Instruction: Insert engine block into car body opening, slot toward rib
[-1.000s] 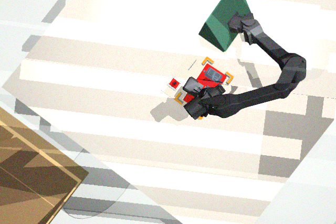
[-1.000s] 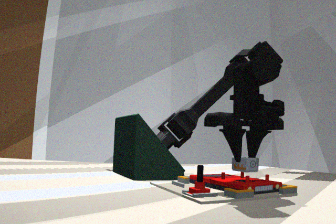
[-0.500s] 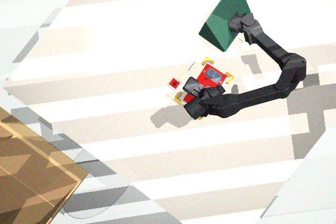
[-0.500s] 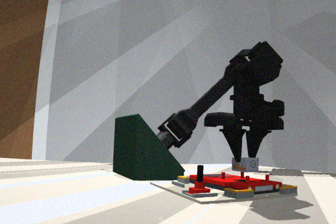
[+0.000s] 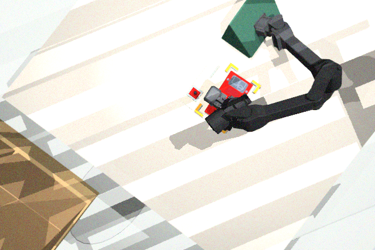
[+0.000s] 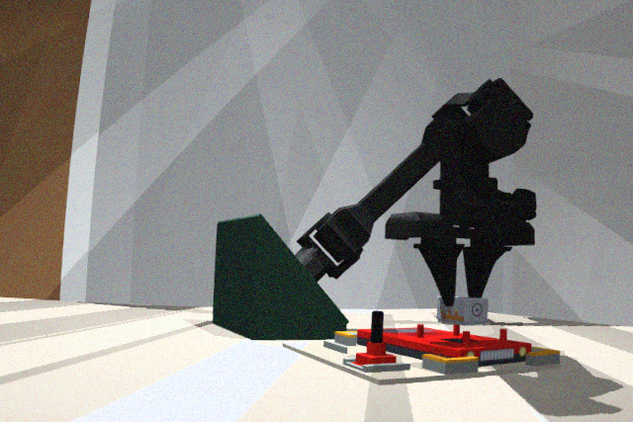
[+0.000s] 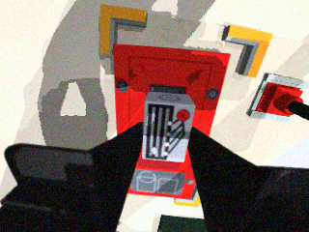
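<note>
The grey engine block [image 6: 466, 309] [image 7: 168, 127] is held upright between the fingertips of my gripper [image 6: 462, 303] [image 7: 165, 129], which is shut on it. The block hangs above the red car body [image 5: 232, 87] [image 6: 404, 339] [image 7: 169, 68], with a gap under it in the exterior view. In the wrist view the block covers most of the opening [image 7: 167, 89]; only its dark far edge shows. The rib and the block's slot cannot be made out. In the top view the arm hides the block and the fingertips.
Yellow corner brackets [image 5: 256, 86] [image 6: 449, 362] [image 7: 259, 45] stand around the car body. Beside it a red base with an upright black post [image 5: 194, 92] [image 6: 377, 327] [image 7: 280, 99] sits on a pale plate. A green wedge [image 5: 248, 23] [image 6: 260, 285] stands near the arm's base.
</note>
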{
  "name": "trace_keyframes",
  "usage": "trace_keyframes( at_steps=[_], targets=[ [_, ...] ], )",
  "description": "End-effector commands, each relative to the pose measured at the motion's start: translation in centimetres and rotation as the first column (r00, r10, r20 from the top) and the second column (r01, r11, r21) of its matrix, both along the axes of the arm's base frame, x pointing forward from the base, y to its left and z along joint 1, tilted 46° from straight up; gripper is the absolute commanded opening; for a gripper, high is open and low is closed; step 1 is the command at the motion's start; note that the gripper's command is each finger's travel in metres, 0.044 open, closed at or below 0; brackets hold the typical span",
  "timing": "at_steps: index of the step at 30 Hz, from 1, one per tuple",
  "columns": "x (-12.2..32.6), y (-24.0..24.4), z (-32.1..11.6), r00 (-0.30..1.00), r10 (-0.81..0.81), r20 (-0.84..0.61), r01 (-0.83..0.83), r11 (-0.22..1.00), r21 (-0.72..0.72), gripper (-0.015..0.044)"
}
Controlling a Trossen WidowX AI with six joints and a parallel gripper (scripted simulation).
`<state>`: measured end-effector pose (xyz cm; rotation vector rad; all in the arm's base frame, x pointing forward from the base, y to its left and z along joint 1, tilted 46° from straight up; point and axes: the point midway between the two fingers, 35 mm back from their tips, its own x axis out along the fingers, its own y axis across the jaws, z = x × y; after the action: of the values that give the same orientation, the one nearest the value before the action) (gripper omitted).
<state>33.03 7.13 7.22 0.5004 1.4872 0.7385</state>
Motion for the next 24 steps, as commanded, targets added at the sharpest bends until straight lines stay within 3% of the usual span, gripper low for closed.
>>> trace_keyframes(
  at_steps=[1, 24],
  targets=[
    [0.01, 0.12, -0.07, 1.0, 0.0, 0.0, 0.001, 1.0, 0.003, 0.016],
    [-0.02, 0.32, -0.28, 1.0, -0.005, -0.005, 0.005, 1.0, 0.003, 0.016]
  ],
)
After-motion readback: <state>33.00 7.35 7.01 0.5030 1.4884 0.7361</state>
